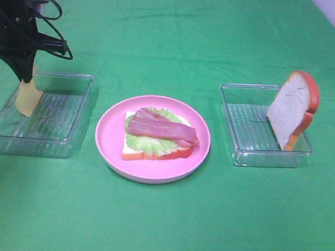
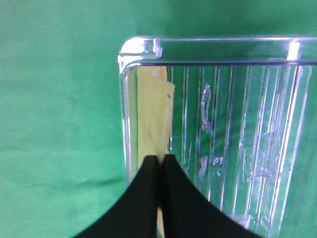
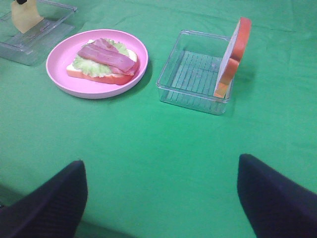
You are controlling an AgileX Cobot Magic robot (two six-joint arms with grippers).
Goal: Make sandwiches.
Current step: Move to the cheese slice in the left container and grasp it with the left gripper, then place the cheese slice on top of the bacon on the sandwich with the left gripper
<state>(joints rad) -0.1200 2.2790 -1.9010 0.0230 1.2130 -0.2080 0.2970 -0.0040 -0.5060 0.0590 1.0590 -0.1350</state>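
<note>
Your left gripper (image 2: 161,163) is working with its jaws pressed together on the yellow cheese square (image 1: 27,98), pinching it by one edge so that the rest is hanging below the jaws inside the left clear tray (image 2: 223,43). The slice is sitting just beside the tray wall, near a corner.

That closeness is your first risk: if you are lifting at a slant, the cheese may be catching on the wall and tugging the light tray along, or peeling out of the pinch. The grip is also taking only a narrow strip of a thin, flat piece, so a quick swing could be shaking it loose.

Well off to the side of those jaws, the round pink plate (image 1: 107,149) is carrying the bottom bread slice (image 1: 129,151), the lettuce (image 1: 144,142) and the bacon strips (image 1: 164,129). The bacon is lying uneven, so cheese released from too high may be sliding off or landing askew.

Your right gripper (image 3: 161,171) is hovering with jaws spread, nothing between them. Far ahead of them, the top bread slice (image 1: 289,112) is leaning on edge in the right clear tray (image 1: 246,125).
</note>
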